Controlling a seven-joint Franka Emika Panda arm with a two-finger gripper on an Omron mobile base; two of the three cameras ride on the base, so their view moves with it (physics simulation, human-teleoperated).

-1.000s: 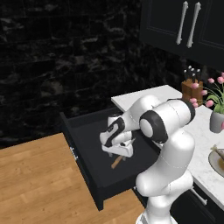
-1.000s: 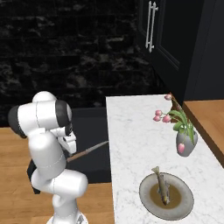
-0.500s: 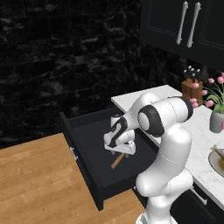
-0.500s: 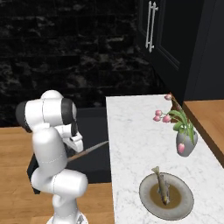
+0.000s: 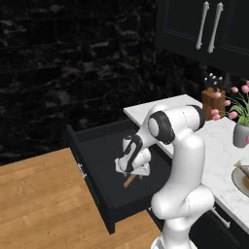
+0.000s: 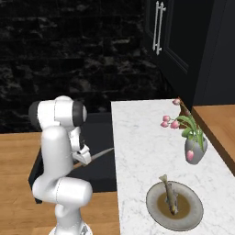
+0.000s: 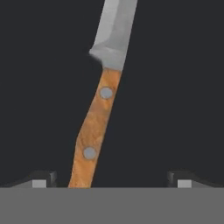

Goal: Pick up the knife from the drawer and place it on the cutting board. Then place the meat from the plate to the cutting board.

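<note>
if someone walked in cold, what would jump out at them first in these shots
First the white arm bent down into the open black drawer, its tool spread wide on either side of the knife that lies on the drawer floor. The wooden handle runs between the two fingertips, with the blade pointing away. On the marble counter, a plate holds the meat, beside a vase of pink tulips.
</note>
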